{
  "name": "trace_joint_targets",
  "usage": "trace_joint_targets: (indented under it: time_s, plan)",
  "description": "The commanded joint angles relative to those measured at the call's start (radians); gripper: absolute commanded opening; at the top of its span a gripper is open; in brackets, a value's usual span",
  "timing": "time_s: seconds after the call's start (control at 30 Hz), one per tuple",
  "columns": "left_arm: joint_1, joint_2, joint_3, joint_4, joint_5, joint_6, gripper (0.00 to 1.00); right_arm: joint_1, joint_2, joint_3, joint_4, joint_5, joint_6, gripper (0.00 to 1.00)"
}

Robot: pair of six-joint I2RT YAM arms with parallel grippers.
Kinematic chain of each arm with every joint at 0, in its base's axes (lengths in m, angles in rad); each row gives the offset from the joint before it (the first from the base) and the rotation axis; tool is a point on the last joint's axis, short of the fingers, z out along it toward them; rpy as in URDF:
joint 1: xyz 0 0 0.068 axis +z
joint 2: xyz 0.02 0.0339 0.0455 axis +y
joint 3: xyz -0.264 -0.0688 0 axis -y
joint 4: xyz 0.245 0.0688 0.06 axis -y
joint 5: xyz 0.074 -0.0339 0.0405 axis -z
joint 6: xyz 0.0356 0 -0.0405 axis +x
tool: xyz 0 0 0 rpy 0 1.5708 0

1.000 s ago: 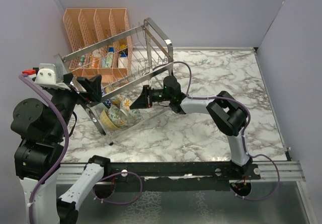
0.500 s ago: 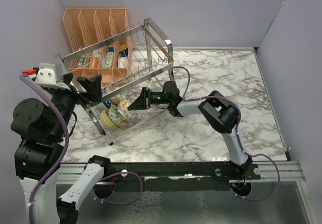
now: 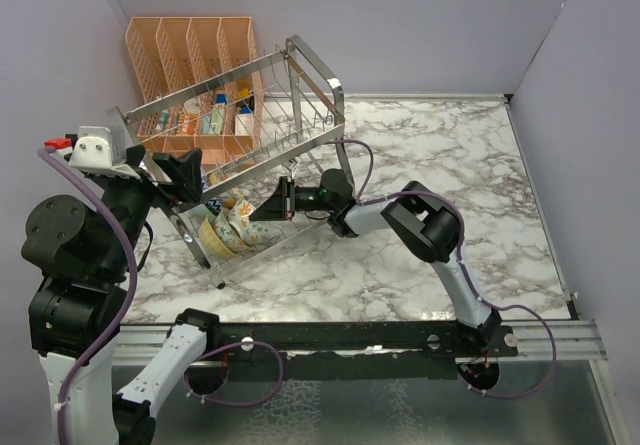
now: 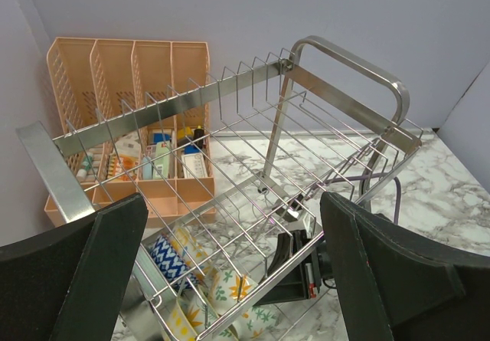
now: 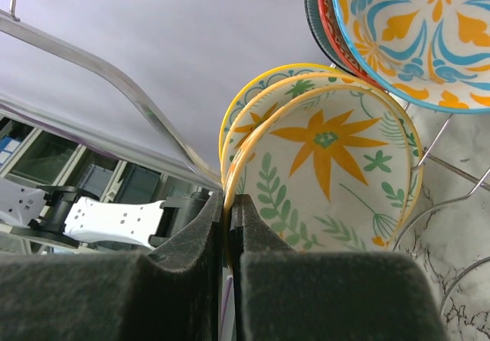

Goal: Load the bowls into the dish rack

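The chrome wire dish rack stands at the back left and fills the left wrist view. My right gripper reaches into its lower tier. It is shut on the rim of a cream bowl with an orange flower and green leaves. That bowl stands on edge against another yellow-rimmed floral bowl. Both also show in the left wrist view. I cannot make out the plain teal bowl. My left gripper is open wide and empty at the rack's left end.
A blue and orange patterned bowl stands on edge beside the floral ones. A blue zigzag dish sits deeper in the tier. A peach mesh organiser with small items stands behind the rack. The marble table stretches to the right.
My right arm has pushed further left into the rack's lower tier with the floral bowl. My left arm has not moved.
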Motion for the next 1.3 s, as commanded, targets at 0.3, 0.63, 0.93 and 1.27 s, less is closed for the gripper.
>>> trace_joint_targets:
  time_s: [0.3,0.63,0.93,1.27]
  plan:
    - [-0.005,-0.009,0.006,-0.01,-0.027,0.011,0.99,-0.001,-0.042,0.045,-0.209,0.015,-0.161,0.27]
    - [-0.004,-0.006,0.011,-0.009,-0.027,0.004,0.99,0.007,-0.117,-0.012,-0.141,-0.012,-0.183,0.39]
    - [-0.005,-0.005,0.001,-0.008,-0.026,-0.005,0.99,0.018,-0.216,-0.112,-0.104,-0.01,-0.182,0.4]
    - [-0.005,0.012,-0.002,-0.009,-0.014,-0.02,0.99,0.064,-0.439,-0.329,-0.233,0.009,-0.293,0.4]
